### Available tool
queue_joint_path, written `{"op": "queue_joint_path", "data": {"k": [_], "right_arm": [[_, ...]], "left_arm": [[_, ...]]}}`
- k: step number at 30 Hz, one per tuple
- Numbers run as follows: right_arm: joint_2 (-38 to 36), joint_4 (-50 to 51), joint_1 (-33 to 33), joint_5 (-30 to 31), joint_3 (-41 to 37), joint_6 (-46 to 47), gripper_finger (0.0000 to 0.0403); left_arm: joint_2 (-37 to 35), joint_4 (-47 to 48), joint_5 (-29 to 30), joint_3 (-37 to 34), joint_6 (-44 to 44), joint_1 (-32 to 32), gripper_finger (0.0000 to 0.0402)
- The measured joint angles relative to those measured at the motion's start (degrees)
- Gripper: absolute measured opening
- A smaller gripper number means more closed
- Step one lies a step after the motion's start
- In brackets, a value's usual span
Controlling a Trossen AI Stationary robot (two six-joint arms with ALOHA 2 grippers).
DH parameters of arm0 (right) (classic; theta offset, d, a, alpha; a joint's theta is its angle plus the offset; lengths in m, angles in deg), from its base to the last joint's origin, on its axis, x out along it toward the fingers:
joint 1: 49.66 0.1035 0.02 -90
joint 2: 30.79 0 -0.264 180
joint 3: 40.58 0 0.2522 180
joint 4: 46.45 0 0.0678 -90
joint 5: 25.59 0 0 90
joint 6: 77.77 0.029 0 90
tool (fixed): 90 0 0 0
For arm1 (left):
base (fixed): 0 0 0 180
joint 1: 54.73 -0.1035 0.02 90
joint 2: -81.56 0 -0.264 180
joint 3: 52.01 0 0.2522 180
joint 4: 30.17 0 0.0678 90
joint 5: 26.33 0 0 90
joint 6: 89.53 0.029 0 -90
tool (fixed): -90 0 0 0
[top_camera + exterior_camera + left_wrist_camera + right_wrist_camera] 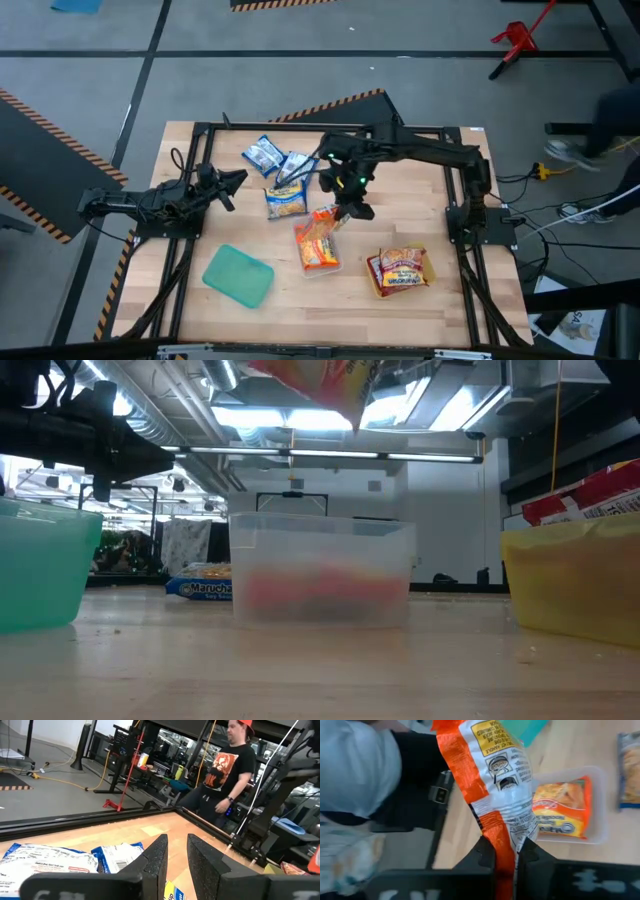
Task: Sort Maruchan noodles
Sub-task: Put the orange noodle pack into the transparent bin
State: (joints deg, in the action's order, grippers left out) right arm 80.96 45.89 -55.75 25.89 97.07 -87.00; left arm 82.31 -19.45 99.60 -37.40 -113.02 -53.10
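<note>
My right gripper is shut on an orange noodle packet, which hangs in the air above the clear tray. Another orange packet lies flat in that tray. Three blue-white packets lie flat on the table's far middle. Red packets sit in the yellow tray. My left gripper waits at the table's left, pointing level, its fingers a narrow gap apart with nothing between them. My right gripper pinches the orange packet between its two fingers at one narrow end, where the wrapper is crumpled together. The fingers slant downward at it. The packet is lifted clear of the table and the tray; in the low view its lower corner shows high above the clear tray.
A teal tray stands near the front left, and the yellow tray at the front right. The black frame borders the tabletop. A person stands beyond the table's right side.
</note>
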Motion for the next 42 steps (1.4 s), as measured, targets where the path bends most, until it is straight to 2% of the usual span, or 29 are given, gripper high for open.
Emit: {"op": "queue_joint_path", "data": {"k": [10, 14, 28, 42], "right_arm": [[8.6, -0.1, -1.9, -11.0, 0.0, -1.6, 0.0011], [12.0, 1.4, -1.4, -12.9, 0.0, -3.4, 0.0011], [19.0, 4.2, -1.4, -13.0, 0.0, -7.7, 0.0012], [18.8, 3.3, -1.4, -13.6, -6.2, -8.2, 0.0012]], "left_arm": [[0.0, 0.0, 0.0, 0.0, -0.1, 0.0, 0.0066], [0.0, 0.0, 0.0, 0.0, -0.1, 0.0, 0.0066], [0.0, 0.0, 0.0, 0.0, -0.1, 0.0, 0.0066], [0.0, 0.0, 0.0, 0.0, 0.1, 0.0, 0.0066]]}}
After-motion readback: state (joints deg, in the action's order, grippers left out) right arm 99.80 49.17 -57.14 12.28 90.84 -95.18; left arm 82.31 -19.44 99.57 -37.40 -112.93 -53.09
